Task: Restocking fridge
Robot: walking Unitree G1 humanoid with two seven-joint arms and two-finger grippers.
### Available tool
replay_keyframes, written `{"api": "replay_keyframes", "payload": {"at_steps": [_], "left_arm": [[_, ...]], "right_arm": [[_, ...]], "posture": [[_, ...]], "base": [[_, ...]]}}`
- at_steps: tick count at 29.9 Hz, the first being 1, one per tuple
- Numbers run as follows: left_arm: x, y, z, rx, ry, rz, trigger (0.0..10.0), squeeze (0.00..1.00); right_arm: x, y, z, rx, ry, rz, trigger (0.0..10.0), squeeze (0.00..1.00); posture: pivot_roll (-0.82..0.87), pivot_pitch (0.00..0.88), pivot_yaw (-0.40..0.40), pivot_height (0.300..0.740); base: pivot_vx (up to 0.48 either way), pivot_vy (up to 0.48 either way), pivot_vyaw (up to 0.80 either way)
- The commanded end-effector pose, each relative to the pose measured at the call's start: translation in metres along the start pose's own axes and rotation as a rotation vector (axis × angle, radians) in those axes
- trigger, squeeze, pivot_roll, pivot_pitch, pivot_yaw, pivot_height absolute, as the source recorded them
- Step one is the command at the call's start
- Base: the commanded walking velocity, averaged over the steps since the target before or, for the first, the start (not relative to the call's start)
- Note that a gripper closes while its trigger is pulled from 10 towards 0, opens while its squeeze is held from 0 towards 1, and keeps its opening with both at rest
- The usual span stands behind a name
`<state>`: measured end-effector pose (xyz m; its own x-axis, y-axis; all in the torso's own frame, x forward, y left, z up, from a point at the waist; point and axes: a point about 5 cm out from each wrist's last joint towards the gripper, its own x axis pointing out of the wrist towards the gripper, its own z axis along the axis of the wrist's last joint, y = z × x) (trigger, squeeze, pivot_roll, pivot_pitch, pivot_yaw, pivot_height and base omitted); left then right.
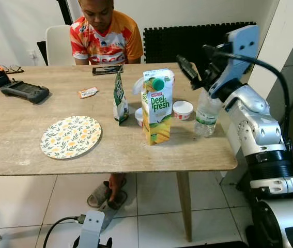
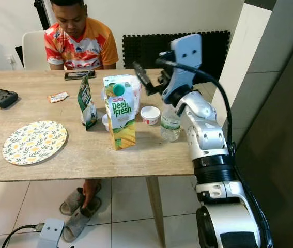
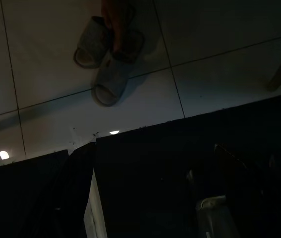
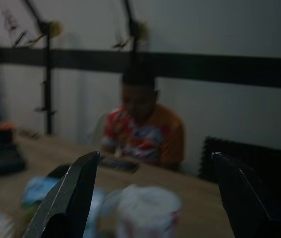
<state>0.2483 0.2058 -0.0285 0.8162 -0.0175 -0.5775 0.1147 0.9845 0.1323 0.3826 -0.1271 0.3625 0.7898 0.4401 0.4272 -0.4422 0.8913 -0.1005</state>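
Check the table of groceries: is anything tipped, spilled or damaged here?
Nothing stands out. The juice carton, water bottle, green pouch and small tub all stand upright on the table, with no spill visible. The right gripper hovers open above them.

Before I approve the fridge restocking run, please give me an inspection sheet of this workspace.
Surface: wooden table, dry.
Job's things: juice carton, water bottle, small cups, green pouch, all upright.
Clutter: floral plate, handheld controller, phone, snack wrapper.
Grippers: right gripper open above the bottle; left arm idle.
Cables: floor cable.
Surroundings: seated person, sandals.
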Motion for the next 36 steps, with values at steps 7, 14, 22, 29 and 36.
{"api": "replay_keyframes", "payload": {"at_steps": [7, 14, 22, 29, 36], "left_arm": [[-0.003, 0.004, -0.013, -0.005, 0.054, 0.01, 10.0, 0.0], [-0.003, 0.004, -0.013, -0.009, 0.056, 0.01, 10.0, 0.0], [-0.003, 0.005, -0.014, -0.011, 0.06, 0.011, 10.0, 0.0], [-0.004, 0.005, -0.017, -0.019, 0.067, 0.017, 10.0, 0.0], [-0.004, 0.006, -0.018, -0.013, 0.068, 0.017, 10.0, 0.0]], "right_arm": [[-0.001, -0.023, -0.017, -0.05, 0.099, -0.124, 10.0, 0.0], [-0.003, -0.03, -0.032, 0.02, 0.16, -0.165, 10.0, 1.0], [-0.003, -0.035, -0.044, 0.039, 0.187, -0.209, 10.0, 0.0], [-0.01, -0.037, -0.069, 0.105, 0.274, -0.262, 10.0, 0.0], [-0.012, -0.034, -0.085, 0.133, 0.332, -0.271, 10.0, 0.0]], "posture": [[0.05, 0.156, 0.028, 0.74], [0.04, 0.151, 0.035, 0.74], [0.04, 0.147, 0.032, 0.74], [0.04, 0.15, 0.03, 0.74], [0.04, 0.156, 0.029, 0.74]], "base": [[0.0, 0.0, 0.0], [0.0, 0.0, 0.0], [0.0, 0.0, 0.0], [0.0, 0.0, 0.0], [0.0, 0.0, 0.0]]}}
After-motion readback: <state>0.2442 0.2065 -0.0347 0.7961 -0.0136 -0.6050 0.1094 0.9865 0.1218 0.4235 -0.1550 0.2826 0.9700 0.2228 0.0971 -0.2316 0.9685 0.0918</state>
